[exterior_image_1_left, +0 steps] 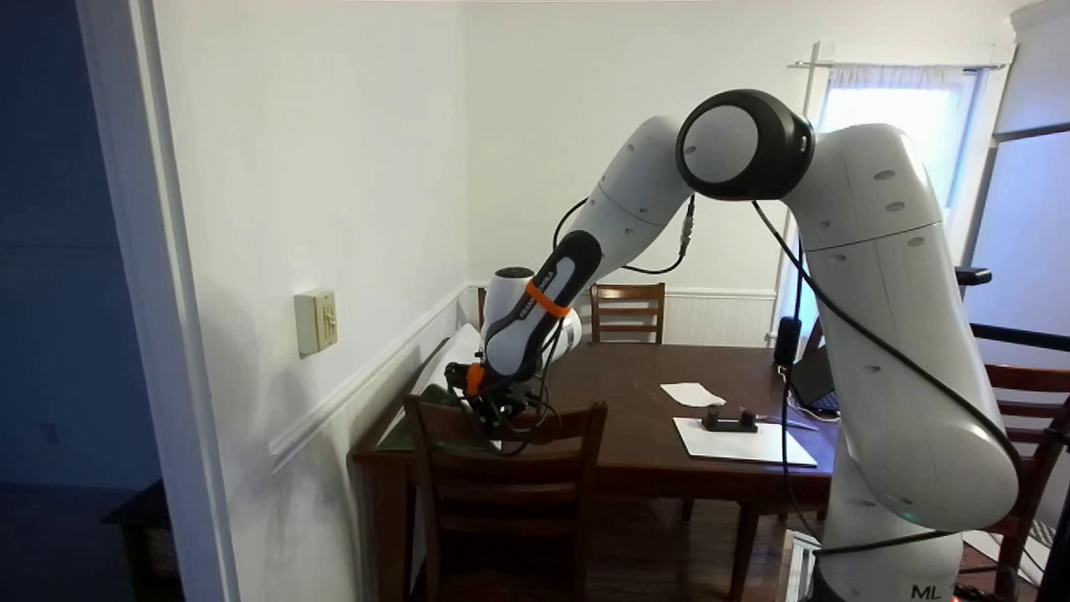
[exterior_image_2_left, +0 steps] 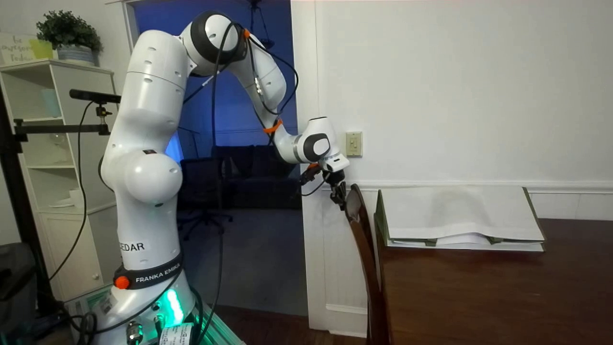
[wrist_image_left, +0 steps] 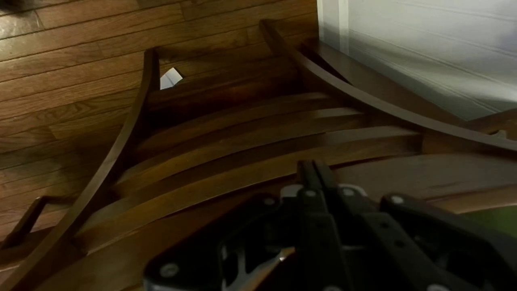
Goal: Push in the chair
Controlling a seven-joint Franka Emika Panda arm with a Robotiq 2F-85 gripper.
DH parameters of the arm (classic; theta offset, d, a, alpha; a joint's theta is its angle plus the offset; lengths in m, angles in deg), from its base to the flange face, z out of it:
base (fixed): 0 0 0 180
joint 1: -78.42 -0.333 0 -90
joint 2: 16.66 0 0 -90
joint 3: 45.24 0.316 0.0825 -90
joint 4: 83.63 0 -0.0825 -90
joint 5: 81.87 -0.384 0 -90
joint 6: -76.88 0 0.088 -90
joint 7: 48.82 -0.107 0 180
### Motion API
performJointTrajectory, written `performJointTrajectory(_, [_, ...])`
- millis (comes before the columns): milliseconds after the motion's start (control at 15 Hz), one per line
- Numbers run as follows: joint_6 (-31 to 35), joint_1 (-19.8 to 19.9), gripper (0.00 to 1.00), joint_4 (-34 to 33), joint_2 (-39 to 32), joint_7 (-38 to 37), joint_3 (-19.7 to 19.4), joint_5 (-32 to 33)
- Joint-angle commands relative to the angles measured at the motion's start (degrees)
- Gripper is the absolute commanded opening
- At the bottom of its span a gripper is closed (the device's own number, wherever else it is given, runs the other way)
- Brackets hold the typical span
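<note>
Standing at the edge of the worktop (exterior_image_2_left: 459,292), near the wall (exterior_image_1_left: 251,167), the chair (wrist_image_left: 242,173) is presenting its backrest (exterior_image_2_left: 365,243) to the jaws, which are sitting together just behind its top; contact is not showing clearly. The chair is facing the worktop; its long axis is running upright, the top leaning slightly away.

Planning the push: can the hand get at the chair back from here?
Probably yes: in an exterior view the shut hand is right by the chair back with nothing visible between, on the side away from the table; contact itself is unclear.
</note>
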Motion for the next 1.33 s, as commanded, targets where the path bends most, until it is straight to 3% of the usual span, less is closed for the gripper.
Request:
performJointTrajectory(0, [4.1,-1.3,0.06,-4.2,-3.6,-0.8,-4.3,1.0])
performJointTrajectory(333, [8.6,-3.9,0.06,-4.7,-5.1,-1.2,-7.1,1.4])
performJointTrajectory(667, [8.6,-7.7,0.05,-4.5,-5.4,-1.7,-11.0,2.8])
performJointTrajectory(800, [4.1,-7.3,0.06,-3.1,-3.3,0.5,-9.1,1.1])
performJointTrajectory(867, [1.1,-5.8,0.28,-2.0,-1.5,3.1,-6.4,-0.8])
performJointTrajectory(933, [-0.7,-5.0,0.07,-1.0,0.0,4.9,-4.9,-1.7])
performJointTrajectory(1200, [-12.2,-1.0,0.06,1.4,6.4,14.8,1.9,-8.8])
performJointTrajectory(1267, [-15.2,-0.2,0.09,1.5,7.8,18.0,3.4,-11.5])
